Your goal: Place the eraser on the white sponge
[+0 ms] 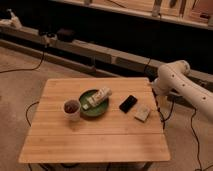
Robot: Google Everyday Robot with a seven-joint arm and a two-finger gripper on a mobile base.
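Observation:
The eraser (pixel 128 103), a flat black rounded block, lies on the wooden table (pixel 95 137), right of centre. The white sponge (pixel 142 114), a small pale block with a faint mark on top, lies just to its lower right, close to it but apart. My white arm (pixel 175 77) reaches in from the right. The gripper (pixel 160 106) hangs dark at the table's right edge, right of the sponge and touching neither object.
A green plate (pixel 86 113) holding a white tube-like item (pixel 98 97) sits at the table's middle. A cup (pixel 71 109) stands left of the plate. Cables run on the floor around the table. A low ledge with a dark wall stands behind.

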